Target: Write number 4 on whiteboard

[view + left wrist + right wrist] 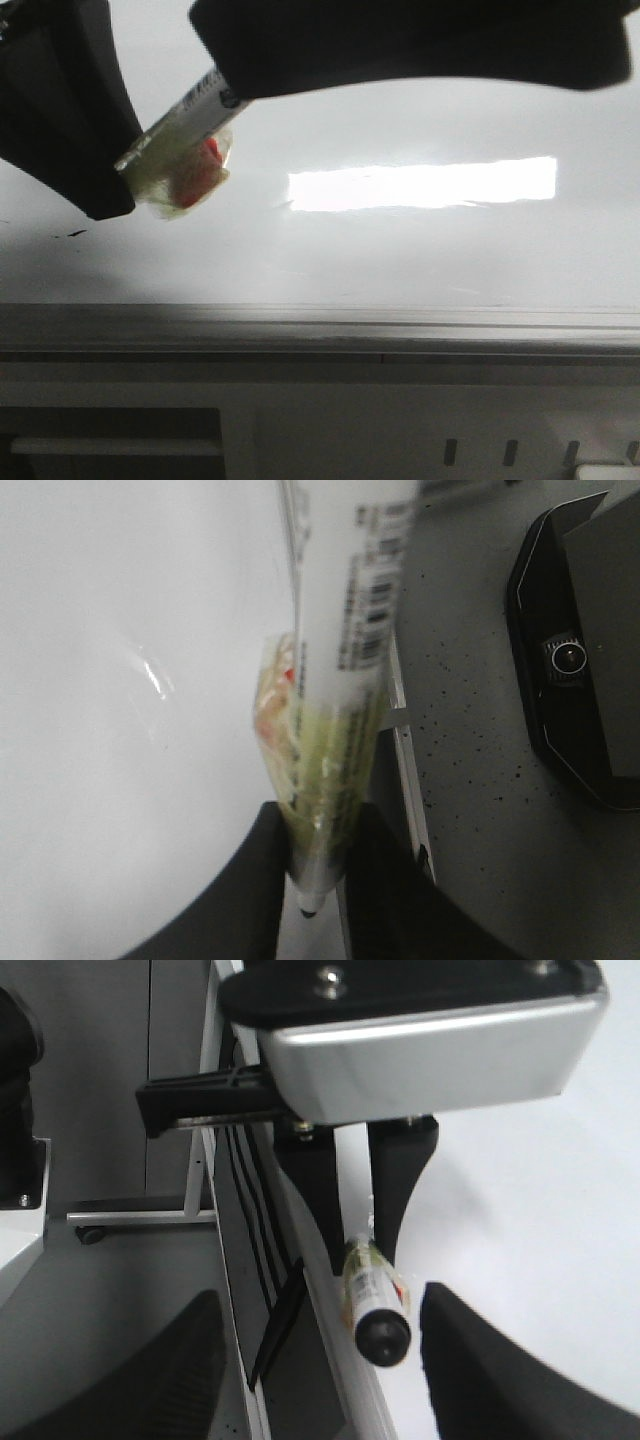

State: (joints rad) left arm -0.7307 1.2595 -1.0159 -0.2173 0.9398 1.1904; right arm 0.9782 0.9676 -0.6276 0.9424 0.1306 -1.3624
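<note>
So far no 4 shows on the whiteboard, only a tiny smudge at left, while the left pincer clamps the marker upper left; the right pincer's fingers stand wide.

A grey speckled floor (black base standing on it).

Left pincer: two matte black tapered fingers, narrowing to the tips, mounted under a silver-grey rounded rectangular wrist housing with a black upper plate carrying visible screw heads. Black slotted rail bracket at its side. Right pincer: two broad matte black curved fingers with smooth, rounded outer edges.
</note>
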